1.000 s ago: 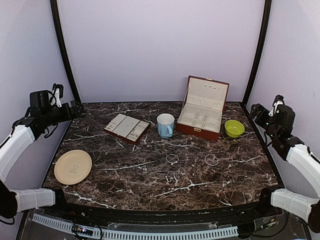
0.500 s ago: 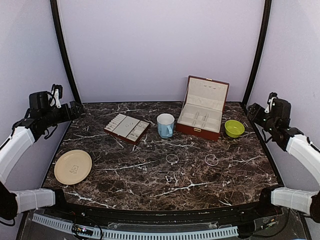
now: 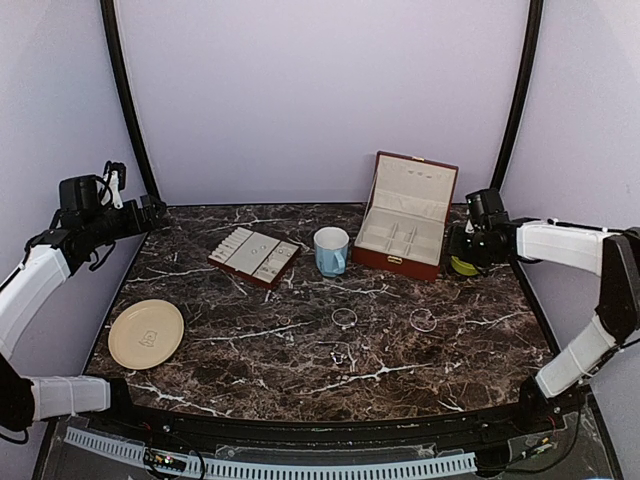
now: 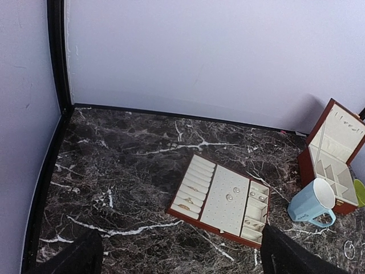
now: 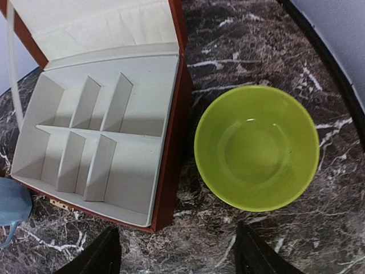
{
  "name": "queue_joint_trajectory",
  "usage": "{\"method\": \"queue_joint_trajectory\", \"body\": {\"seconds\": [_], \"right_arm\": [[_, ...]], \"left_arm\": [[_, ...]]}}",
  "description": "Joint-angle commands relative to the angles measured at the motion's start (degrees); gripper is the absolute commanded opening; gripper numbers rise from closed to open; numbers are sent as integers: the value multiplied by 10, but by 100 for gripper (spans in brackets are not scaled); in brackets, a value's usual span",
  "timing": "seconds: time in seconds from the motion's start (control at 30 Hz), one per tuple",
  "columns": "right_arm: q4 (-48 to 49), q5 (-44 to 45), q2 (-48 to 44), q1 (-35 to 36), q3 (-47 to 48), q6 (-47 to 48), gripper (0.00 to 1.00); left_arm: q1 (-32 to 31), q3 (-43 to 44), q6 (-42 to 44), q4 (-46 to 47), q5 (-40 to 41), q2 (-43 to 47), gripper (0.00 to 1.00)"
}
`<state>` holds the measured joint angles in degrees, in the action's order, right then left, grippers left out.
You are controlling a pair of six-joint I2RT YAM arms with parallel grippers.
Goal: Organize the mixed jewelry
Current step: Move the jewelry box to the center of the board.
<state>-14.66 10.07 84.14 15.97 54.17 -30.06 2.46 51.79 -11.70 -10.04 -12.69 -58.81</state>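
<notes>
Two thin silvery bangles lie on the marble in the middle, with tiny pieces of the mixed jewelry just in front of them. In the left wrist view the slotted tray holds small rings and studs. My left gripper hovers open at the far left, high above the table, with nothing between its fingers. My right gripper is open over the marble between the open red-brown box and the green bowl, holding nothing.
A blue mug stands between the tray and the box. A cream plate lies at the front left. The green bowl sits right of the box, partly hidden by my right gripper.
My right arm has swung in from the right wall to above the gap between box and green bowl, its jaws narrowing somewhat. The left arm has barely moved.
</notes>
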Motion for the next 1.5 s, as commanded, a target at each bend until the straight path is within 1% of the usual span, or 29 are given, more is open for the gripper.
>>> {"method": "queue_joint_trajectory", "body": {"seconds": [0.0, 0.17, 0.23, 0.43, 0.53, 0.7, 0.83, 0.9, 1.03, 1.2, 1.33, 1.47], "right_arm": [[-12, -4, 81, 9, 71, -7, 64], [-18, 18, 157, 9, 125, -12, 59], [-33, 30, 183, 10, 150, -12, 54], [-37, 38, 217, 10, 171, -10, 49], [-38, 35, 224, 11, 176, -6, 45], [-39, 39, 233, 12, 180, -3, 35], [-37, 39, 240, 15, 183, 2, 31], [-39, 41, 245, 16, 187, 4, 26], [-41, 45, 248, 17, 191, 10, 13], [-52, 55, 244, 17, 192, 25, 1], [-70, 75, 236, 17, 189, 35, 0], [-61, 68, 217, 18, 164, 50, 0]], "left_arm": [[2, -7, 19, -7, 23, 18, 98], [1, -8, 22, -7, 29, 22, 98], [2, -8, 23, -9, 31, 22, 98], [2, -9, 22, -8, 30, 22, 98], [2, -10, 21, -8, 28, 20, 98], [2, -11, 17, -7, 24, 19, 98], [1, -12, 16, -6, 24, 19, 98], [2, -12, 16, -6, 26, 19, 98], [2, -11, 16, -8, 27, 21, 98], [2, -12, 17, -10, 30, 24, 98], [2, -11, 19, -12, 30, 25, 98], [2, -12, 19, -13, 30, 27, 98]]}}
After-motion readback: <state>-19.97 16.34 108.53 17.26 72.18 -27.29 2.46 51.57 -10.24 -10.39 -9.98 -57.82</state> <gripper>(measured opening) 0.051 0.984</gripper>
